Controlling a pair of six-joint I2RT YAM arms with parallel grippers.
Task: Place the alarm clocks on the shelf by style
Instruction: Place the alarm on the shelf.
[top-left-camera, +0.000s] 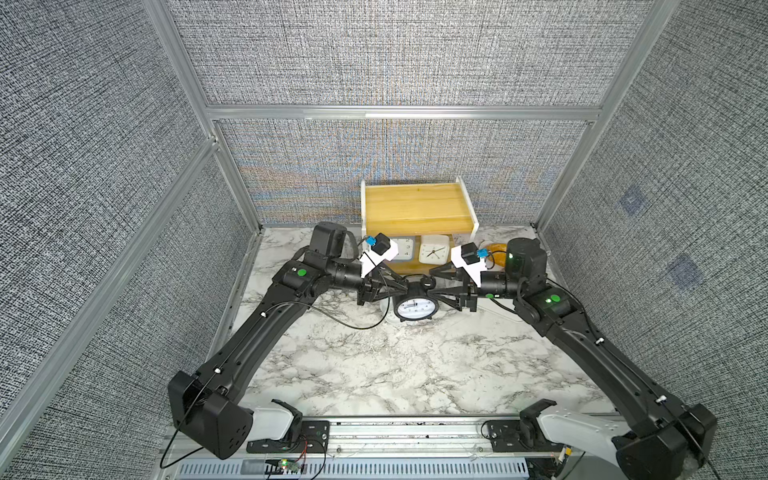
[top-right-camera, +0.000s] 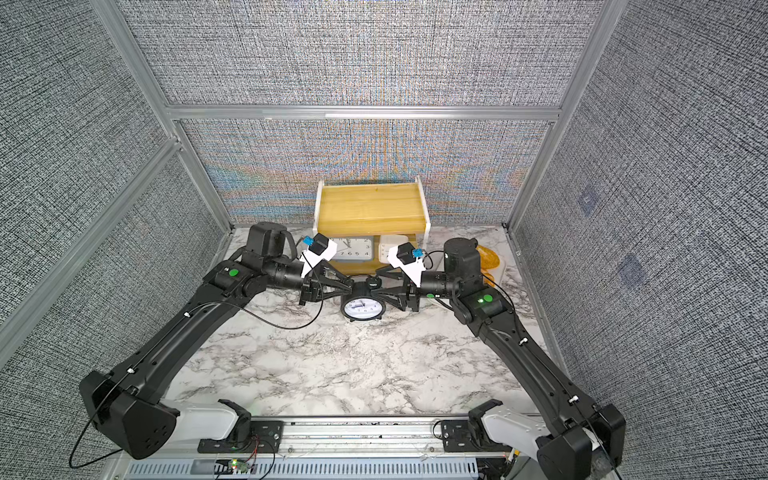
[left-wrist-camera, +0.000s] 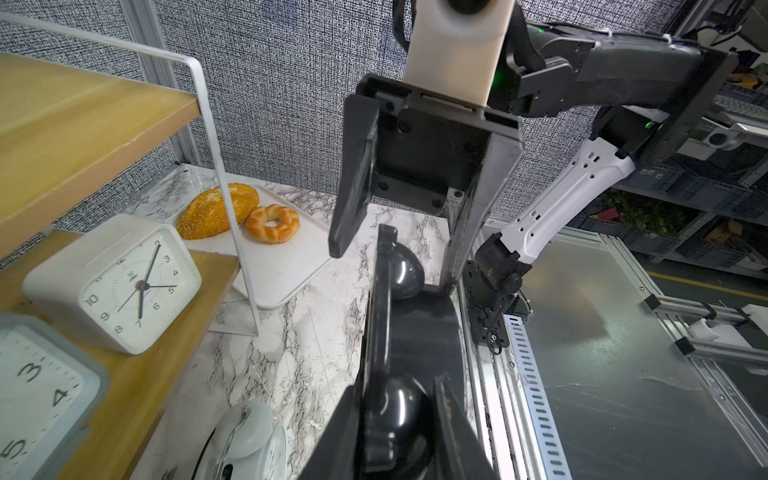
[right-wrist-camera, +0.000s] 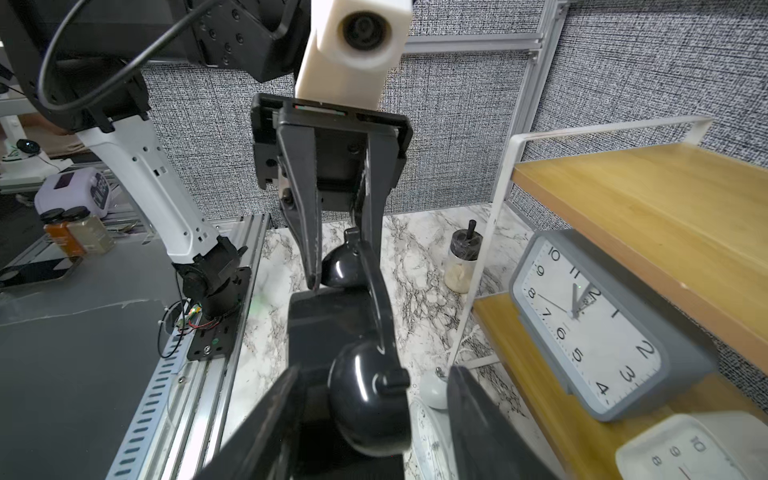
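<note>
- The black twin-bell clock (top-left-camera: 413, 309) is in front of the shelf (top-left-camera: 415, 203), level with the middle of its front edge, and its dial faces away from the shelf in both top views. Whether its feet touch the bench (top-left-camera: 374, 374) cannot be told.
- The left jaws are narrow. They are clamped on the bell at the end of the clock nearer the left arm, and the left wrist view shows that bell tight between the two fingers (left-wrist-camera: 345, 432).
- The right jaws stand wide, straddling the other bell. The right wrist view shows a gap on each side of it, so nothing is gripped.
- The white twin-bell clock (left-wrist-camera: 249, 436) is on the bench close to the shelf's front, between the shelf and the black clock, which partly hides it in the top views.
- The grey-blue clock (top-left-camera: 403, 249) stands upright on the shelf's lower board, at the end nearer the left arm.
- The small white square clock (top-left-camera: 434, 251) stands on the same board, just beside the grey-blue one and toward the end nearer the right arm.
- A white tray (left-wrist-camera: 282, 266) lies on the bench just beside the shelf's right-arm end. It carries a seeded loaf (left-wrist-camera: 216, 212) and a ring-shaped bun (left-wrist-camera: 272, 222).
</note>
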